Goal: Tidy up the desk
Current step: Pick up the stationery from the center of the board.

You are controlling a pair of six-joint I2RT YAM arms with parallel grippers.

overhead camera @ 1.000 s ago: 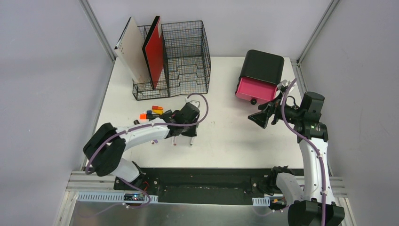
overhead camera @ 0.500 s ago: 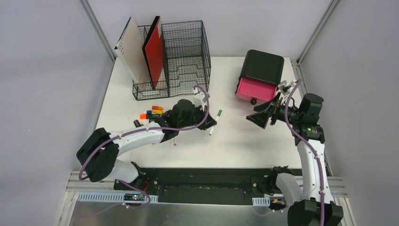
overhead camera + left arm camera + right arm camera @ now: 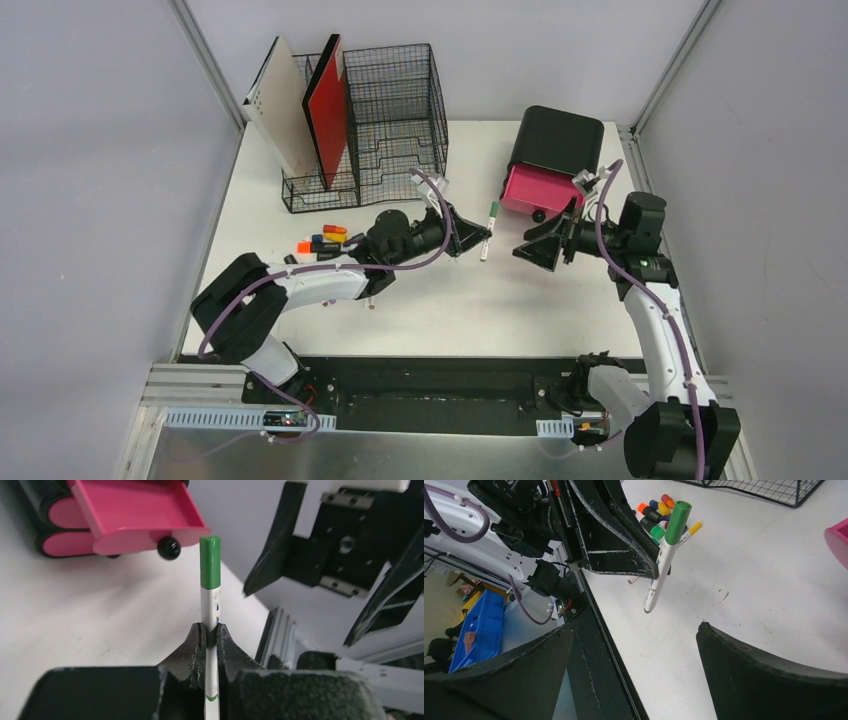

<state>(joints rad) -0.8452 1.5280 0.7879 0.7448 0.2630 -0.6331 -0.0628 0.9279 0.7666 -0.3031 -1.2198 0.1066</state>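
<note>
The tidying looked only partly done: a cluster of loose markers (image 3: 325, 240) lay on the white tabletop (image 3: 460, 310) just in front of the wire-mesh organizer (image 3: 395, 130). The organizer held a red folder (image 3: 328, 105) and a pale board (image 3: 280, 105) upright in its left slots. The pink drawer (image 3: 540, 190) of the black box (image 3: 555, 140) stood pulled out, with nothing showing in the part the left wrist view caught. One green-capped marker (image 3: 210, 575) was off the surface, clamped on its white barrel by the left claw (image 3: 210, 630) with its cap pointing toward the drawer. The right claw (image 3: 545, 248) hovered just beside it, jaws spread wide and gripping nothing — probably poised for a handover. The tabletop lay below both claws and touched neither, and the other markers sat back along the left arm, apart from its claw.
</note>
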